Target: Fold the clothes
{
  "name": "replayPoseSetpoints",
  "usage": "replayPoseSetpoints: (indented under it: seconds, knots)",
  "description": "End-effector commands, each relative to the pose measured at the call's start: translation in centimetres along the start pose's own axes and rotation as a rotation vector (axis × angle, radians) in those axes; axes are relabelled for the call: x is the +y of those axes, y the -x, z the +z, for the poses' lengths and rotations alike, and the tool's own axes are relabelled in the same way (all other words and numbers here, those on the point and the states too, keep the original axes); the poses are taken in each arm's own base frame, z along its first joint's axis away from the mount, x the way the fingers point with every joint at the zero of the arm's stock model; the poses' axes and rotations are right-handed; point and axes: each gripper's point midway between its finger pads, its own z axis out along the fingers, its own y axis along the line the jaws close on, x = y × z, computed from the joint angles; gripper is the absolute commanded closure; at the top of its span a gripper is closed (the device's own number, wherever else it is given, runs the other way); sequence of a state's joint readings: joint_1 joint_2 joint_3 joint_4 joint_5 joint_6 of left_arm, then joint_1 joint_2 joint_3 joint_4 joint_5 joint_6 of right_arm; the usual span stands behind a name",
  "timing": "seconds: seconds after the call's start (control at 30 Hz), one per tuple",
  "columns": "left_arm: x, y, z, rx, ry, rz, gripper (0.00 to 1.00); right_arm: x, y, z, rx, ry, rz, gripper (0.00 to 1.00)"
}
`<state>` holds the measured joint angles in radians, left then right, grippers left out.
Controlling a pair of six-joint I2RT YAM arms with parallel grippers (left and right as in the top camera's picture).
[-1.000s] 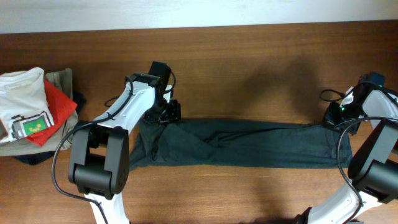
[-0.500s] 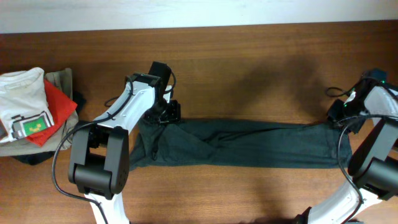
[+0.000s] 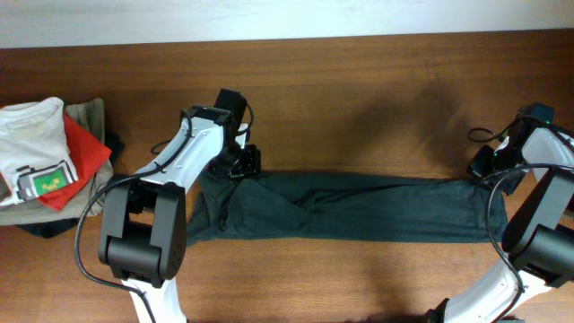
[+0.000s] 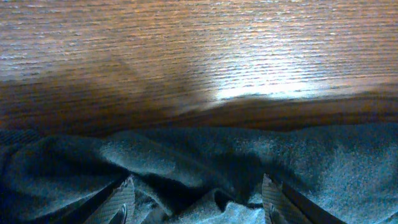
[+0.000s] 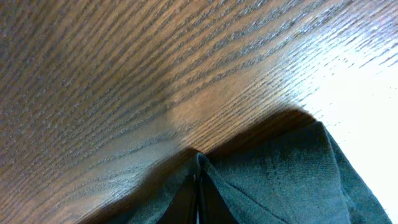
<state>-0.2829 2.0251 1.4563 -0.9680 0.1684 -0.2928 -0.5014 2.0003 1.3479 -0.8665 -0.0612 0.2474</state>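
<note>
Far over at the left edge of the tabletop [image 3: 359,90], a white shirt with a green patch [image 3: 31,152] lies heaped with a red garment [image 3: 85,148] and a khaki garment [image 3: 90,112]. The left end effector [image 3: 239,165] sits on the left end of the dark T-shirt [image 3: 359,208], its fingers [image 4: 121,200] apart and a bunch of cloth rising between them. The T-shirt lies stretched in a long, rumpled band across the middle of the tabletop, nearer the front edge than the back. At its right end, close to the tabletop's right edge, the right end effector [image 5: 199,186] is pinched together on the cloth's corner.
</note>
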Motion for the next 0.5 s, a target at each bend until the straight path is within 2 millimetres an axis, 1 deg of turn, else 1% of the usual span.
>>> replayPoseSetpoints:
  seconds: [0.0, 0.03, 0.13, 0.17, 0.23, 0.27, 0.33, 0.37, 0.47]
  knots:
    - [-0.3, -0.1, -0.4, -0.004, -0.013, -0.008, 0.35, 0.5, 0.4, -0.9, -0.001, 0.010, 0.000, 0.96]
    - [-0.3, -0.1, -0.4, -0.004, -0.013, -0.008, 0.35, 0.6, 0.6, -1.2, -0.001, 0.010, 0.000, 0.96]
    - [-0.3, -0.1, -0.4, -0.004, -0.013, -0.008, 0.35, 0.7, 0.7, -3.6, 0.027, 0.003, 0.002, 0.96]
    - [-0.3, -0.1, -0.4, -0.004, -0.013, -0.008, 0.35, 1.0, 1.1, -4.8, 0.022, 0.006, 0.000, 0.96]
    - [-0.3, -0.1, -0.4, -0.004, -0.013, -0.008, 0.35, 2.0, 2.2, -7.8, -0.010, 0.047, -0.041, 0.96]
    - [-0.3, -0.1, -0.4, -0.004, -0.013, -0.008, 0.35, 2.3, 3.0, -9.6, -0.039, 0.054, -0.047, 0.96]
    - [-0.3, -0.1, -0.4, -0.004, -0.013, -0.008, 0.35, 2.9, 4.7, -12.2, -0.107, 0.070, -0.056, 0.96]
    - [-0.3, -0.1, -0.4, -0.004, -0.013, -0.008, 0.35, 3.3, 5.5, -13.1, -0.142, 0.083, -0.060, 0.96]
    - [-0.3, -0.1, -0.4, -0.004, -0.013, -0.008, 0.35, 5.4, 6.5, -14.2, -0.186, 0.192, -0.117, 0.96]
